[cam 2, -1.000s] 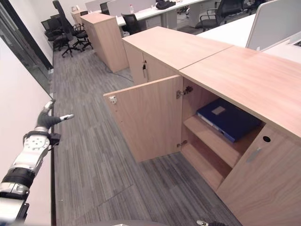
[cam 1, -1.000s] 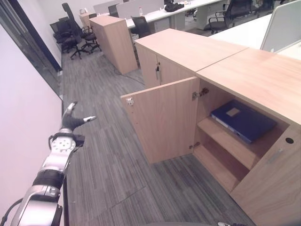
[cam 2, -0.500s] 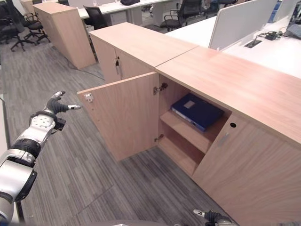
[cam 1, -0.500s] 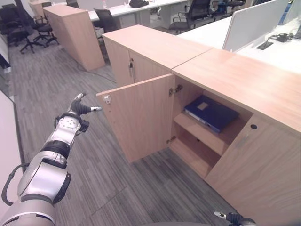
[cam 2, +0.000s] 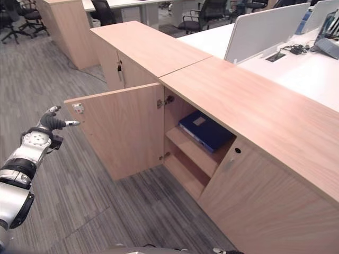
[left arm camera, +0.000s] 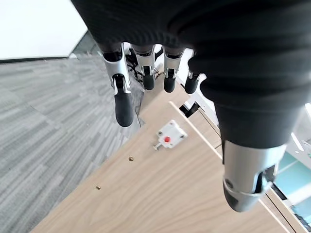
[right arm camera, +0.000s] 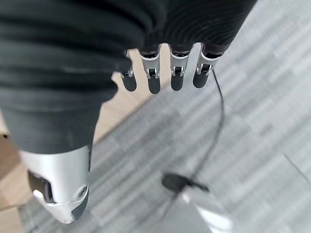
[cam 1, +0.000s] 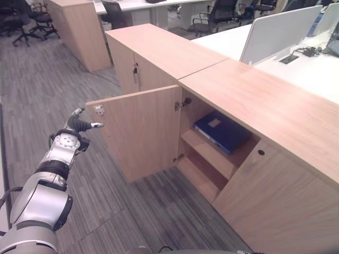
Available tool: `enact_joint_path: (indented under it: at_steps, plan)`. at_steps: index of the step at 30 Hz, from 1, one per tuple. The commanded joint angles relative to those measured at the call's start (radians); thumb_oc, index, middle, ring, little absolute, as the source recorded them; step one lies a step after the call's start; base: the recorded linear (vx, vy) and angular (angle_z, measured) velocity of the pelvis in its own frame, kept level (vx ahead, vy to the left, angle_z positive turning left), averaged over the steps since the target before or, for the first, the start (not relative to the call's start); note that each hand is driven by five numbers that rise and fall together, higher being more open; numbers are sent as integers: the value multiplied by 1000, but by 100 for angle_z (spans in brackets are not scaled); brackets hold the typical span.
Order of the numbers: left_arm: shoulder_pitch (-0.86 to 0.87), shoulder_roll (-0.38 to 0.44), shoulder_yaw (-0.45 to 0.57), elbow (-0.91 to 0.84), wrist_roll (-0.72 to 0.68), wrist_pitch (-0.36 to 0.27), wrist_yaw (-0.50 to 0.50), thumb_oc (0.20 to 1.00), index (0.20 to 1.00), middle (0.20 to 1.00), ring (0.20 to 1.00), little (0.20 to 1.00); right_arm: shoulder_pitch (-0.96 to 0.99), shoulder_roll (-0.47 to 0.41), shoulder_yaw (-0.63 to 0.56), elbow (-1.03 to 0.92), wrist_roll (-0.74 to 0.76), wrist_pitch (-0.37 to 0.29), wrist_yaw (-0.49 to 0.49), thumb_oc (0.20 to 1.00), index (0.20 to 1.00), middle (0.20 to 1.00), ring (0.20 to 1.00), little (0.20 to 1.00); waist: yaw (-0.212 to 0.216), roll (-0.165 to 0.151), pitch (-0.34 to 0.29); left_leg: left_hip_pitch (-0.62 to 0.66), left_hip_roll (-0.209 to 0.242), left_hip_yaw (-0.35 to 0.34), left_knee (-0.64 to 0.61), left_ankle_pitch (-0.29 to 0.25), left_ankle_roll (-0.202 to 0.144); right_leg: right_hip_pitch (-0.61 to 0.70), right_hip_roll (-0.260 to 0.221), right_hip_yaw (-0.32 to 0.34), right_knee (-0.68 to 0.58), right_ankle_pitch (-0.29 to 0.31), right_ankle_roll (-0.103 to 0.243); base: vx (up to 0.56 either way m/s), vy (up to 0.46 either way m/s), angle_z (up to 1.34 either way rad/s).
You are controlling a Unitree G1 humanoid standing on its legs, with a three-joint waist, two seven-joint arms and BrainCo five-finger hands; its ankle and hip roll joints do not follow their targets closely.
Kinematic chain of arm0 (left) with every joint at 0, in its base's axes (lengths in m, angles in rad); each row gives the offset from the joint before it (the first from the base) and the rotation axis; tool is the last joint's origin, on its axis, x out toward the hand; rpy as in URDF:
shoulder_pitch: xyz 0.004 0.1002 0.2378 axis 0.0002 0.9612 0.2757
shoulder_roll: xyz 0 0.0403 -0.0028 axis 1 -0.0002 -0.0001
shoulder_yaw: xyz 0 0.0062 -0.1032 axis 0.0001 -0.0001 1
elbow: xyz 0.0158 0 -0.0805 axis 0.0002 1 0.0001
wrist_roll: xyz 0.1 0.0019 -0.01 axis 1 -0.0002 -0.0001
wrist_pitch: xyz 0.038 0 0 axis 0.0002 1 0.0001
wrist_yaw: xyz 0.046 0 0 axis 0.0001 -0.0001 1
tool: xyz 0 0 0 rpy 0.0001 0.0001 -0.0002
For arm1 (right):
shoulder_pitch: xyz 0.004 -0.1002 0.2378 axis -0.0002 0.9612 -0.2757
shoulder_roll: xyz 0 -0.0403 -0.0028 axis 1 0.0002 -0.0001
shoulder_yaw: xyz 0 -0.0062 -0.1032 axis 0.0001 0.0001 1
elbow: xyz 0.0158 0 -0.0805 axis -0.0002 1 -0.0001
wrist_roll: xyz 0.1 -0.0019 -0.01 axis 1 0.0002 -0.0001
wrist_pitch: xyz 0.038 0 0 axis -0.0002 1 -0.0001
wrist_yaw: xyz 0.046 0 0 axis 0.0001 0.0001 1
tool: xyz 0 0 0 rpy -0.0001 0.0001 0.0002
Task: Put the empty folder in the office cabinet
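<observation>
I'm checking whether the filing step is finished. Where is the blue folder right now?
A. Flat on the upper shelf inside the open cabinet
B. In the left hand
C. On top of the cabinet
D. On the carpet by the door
A: the blue folder lies flat on the upper shelf inside the cabinet, whose door stands open, while the left hand is apart from it and holds nothing.

one blue folder (cam 1: 222, 131), three wooden cabinets (cam 1: 159, 53), one open door (cam 1: 139, 129)
</observation>
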Motion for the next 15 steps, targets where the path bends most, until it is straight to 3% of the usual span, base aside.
enact_joint_path:
  at_steps: [1,3,7,15]
  plan:
    - [-71,45,65,14,-12,-44,25,1000,1000,1000,1000,1000,-26,-27,20,30,33,-28,2,1000,1000,1000,1000,1000,-1,28,-11,-18,-50,-15,-121,30,26,39,-5,-5,-68,2,86,94,115,-2]
    - [-72,44,68,27,-21,-46,32,1000,1000,1000,1000,1000,-32,-41,14,26,30,-30,-8,1000,1000,1000,1000,1000,-1,44,-12,-34,-32,-31,-197,93,4,58,-8,-8,-68,-16,85,170,168,-11]
    - [-79,43,65,54,-21,-45,26,1000,1000,1000,1000,1000,-25,-44,10,26,24,-30,-5,1000,1000,1000,1000,1000,-7,65,-32,28,-38,-15,-288,98,8,70,-9,-10,-74,-13,94,145,158,-17]
    - [-104,49,60,123,-19,-45,14,1000,1000,1000,1000,1000,-21,-35,13,32,0,-17,17,1000,1000,1000,1000,1000,-11,77,-91,118,-99,30,-326,33,48,63,-76,19,-84,20,153,131,204,-8]
